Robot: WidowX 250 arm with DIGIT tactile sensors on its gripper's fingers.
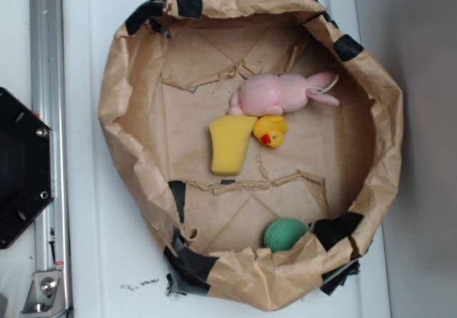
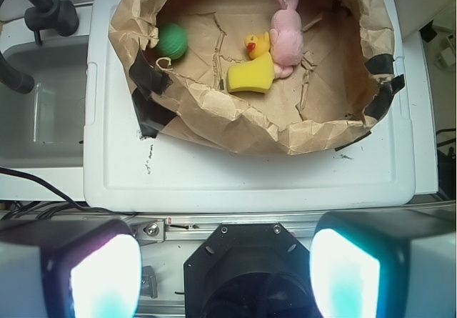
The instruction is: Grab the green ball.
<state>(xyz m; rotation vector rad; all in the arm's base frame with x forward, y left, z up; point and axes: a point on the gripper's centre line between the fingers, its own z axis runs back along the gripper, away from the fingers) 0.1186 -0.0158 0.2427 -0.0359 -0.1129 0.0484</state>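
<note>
one green ball lies against the paper bowl wall; gripper fingers spread wide, holding nothing.

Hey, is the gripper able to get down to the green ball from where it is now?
Probably yes: the green ball lies uncovered, though tight against the paper wall, which could crowd one finger.
</note>
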